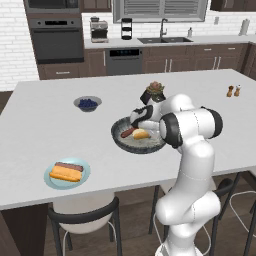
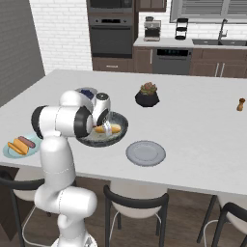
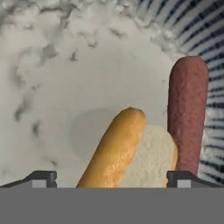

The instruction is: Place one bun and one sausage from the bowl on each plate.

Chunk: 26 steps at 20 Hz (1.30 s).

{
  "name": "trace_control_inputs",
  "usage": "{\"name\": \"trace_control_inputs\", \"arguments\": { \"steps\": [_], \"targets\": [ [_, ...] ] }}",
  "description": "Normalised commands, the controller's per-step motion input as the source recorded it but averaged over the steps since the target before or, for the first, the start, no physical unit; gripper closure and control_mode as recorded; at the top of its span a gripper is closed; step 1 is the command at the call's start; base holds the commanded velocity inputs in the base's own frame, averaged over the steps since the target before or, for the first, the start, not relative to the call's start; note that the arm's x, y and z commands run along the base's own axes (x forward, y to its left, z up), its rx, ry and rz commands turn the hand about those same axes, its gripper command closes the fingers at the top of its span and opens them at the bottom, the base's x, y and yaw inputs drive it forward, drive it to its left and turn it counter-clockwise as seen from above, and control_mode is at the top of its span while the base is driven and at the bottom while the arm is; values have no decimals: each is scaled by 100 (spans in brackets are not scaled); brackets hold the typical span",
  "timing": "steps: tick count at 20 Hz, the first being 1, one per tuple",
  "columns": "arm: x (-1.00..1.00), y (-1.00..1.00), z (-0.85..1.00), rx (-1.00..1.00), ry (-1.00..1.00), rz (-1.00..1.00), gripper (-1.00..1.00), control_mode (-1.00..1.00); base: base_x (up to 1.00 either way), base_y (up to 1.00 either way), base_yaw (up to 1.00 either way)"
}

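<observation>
A long white worktop (image 1: 45, 120) fills the middle of the kitchen, with dark-framed stools (image 1: 82, 220) tucked under its near edge over a brown wood floor (image 2: 183, 226). Behind it run dark brown cabinets (image 1: 170, 62) under a pale counter with a sink (image 1: 165, 39) (a coffee machine (image 1: 98, 30) stands to its left), a dishwasher (image 1: 123, 61) and a built-in oven (image 1: 55, 37). The wall is white brick (image 1: 12, 45), with a shuttered window (image 1: 160, 9) above the sink.

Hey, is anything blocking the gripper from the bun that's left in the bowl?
Nothing visible does. In the hand view the open gripper hangs right over the bun in the bowl, fingertips on either side of it. The sausage lies close alongside, near one fingertip.
</observation>
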Motion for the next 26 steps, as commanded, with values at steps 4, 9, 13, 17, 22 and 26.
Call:
{"name": "trace_control_inputs", "arguments": {
  "steps": [4, 9, 13, 17, 22, 26],
  "targets": [
    [4, 0, -1, 0, 0, 4, -100, -100, 0, 0, 0],
    [1, 1, -9, -1, 0, 4, -100, -100, 0, 0, 0],
    [0, 3, -24, -3, 0, 2, -100, -100, 0, 0, 0],
    [4, 0, -5, 0, 0, 1, -100, -100, 0, 0, 0],
    [3, 0, -1, -1, 0, 2, 100, -100, 0, 0, 0],
    [0, 0, -4, -2, 0, 1, 100, -100, 0, 0, 0]
  ]
}}
